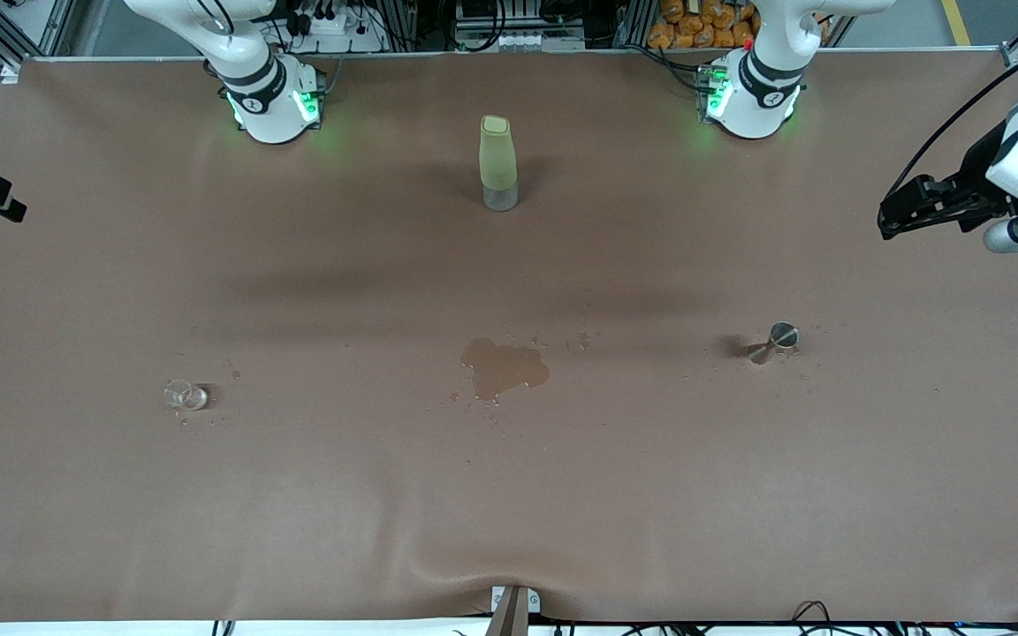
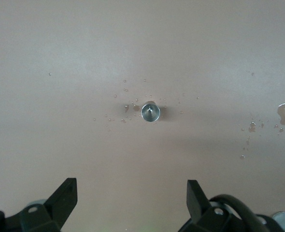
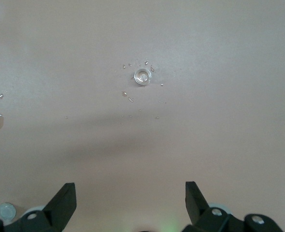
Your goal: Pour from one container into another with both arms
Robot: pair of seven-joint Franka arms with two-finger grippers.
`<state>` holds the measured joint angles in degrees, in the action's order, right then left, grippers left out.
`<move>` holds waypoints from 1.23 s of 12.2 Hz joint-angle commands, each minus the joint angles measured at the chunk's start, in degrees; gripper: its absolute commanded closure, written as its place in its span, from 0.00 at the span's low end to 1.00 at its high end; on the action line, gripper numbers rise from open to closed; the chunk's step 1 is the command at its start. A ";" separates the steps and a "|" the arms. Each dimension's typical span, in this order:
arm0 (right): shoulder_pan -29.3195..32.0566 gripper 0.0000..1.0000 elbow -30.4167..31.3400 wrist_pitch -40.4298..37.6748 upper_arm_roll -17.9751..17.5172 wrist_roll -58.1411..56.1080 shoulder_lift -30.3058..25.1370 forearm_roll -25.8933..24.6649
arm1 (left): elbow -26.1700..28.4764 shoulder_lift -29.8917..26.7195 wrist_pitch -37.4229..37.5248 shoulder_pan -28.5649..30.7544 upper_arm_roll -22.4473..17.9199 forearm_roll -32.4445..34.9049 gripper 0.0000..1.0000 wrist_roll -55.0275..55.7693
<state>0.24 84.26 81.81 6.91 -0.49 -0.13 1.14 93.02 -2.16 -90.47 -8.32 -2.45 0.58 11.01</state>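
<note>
Both arms are waiting, raised high above the brown table cover (image 1: 739, 495).

Left gripper (image 2: 132, 198) is hanging over the left arm's end of the table, fingers (image 2: 65, 195) spread wide and grasping nothing. The steel jigger (image 2: 150, 112) is standing upright on the cover, well below the fingers and roughly centred ahead of the gap between them; droplets (image 2: 125, 107) are lying scattered around it.

Right gripper (image 3: 130, 198) is likewise hovering released and empty. The small glass cup (image 3: 142, 76) is sitting upright well below its fingers (image 3: 64, 199), ahead of the gap, with small drops about it.

A puddle (image 1: 502, 367) is lying mid-table between cup and jigger. A tall pale-green bottle (image 1: 497, 163) is standing near the bases.
</note>
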 commanded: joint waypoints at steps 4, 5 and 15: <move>0.20 0.00 -0.76 -0.42 -0.23 0.14 0.31 0.35 | -1.61 0.40 1.18 -0.12 0.16 0.83 0.00 -0.11; 0.03 0.00 -0.68 -0.42 -0.23 0.14 0.31 0.36 | -1.00 0.14 1.26 0.32 0.25 0.13 0.00 -0.46; 12.57 0.00 -1.29 1.51 -0.14 -28.88 9.51 8.53 | 13.94 -6.89 -6.38 3.66 0.16 -3.22 0.00 -3.63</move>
<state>8.80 84.53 83.22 7.41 -19.49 4.98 7.99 102.89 -5.93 -94.78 -5.38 -2.51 -1.58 8.42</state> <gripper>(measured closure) 0.000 0.000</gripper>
